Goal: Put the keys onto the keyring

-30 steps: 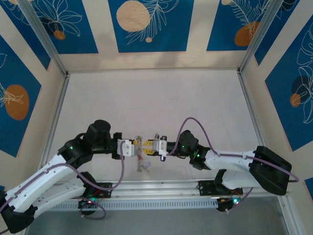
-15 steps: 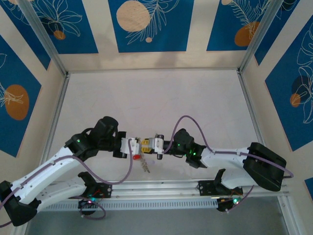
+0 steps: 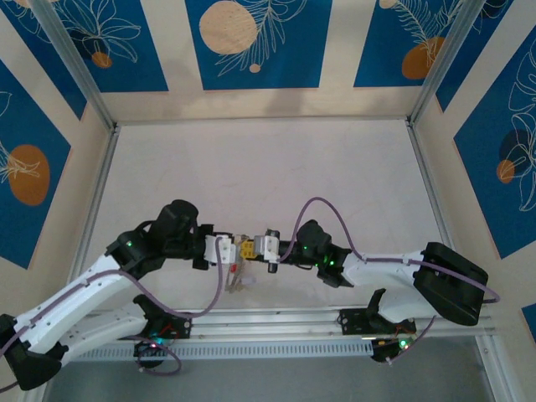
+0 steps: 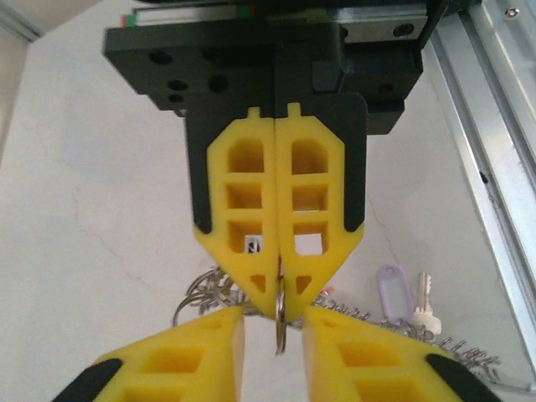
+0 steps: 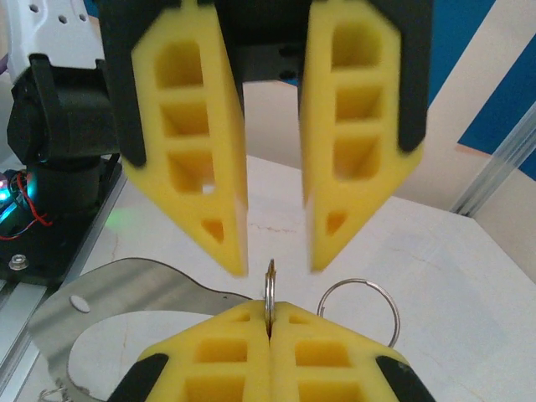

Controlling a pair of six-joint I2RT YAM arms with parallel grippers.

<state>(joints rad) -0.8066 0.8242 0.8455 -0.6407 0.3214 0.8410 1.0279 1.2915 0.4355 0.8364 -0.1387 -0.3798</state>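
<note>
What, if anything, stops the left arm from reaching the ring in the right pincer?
Likely nothing, so yes: the left pincer is open, its fingers either side of the ring, which the right pincer grips edge-on.

Top camera high over near table (image 3: 268,167) edge, looking down; wrist cameras close, facing each other, sharing keyring (image 4: 280,328)

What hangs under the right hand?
Below the right hand, shut on the keyring, rings and a chain hang above the table, with a lilac tag and small key beside them. The yellow fingers hide the bunch's middle.
</note>
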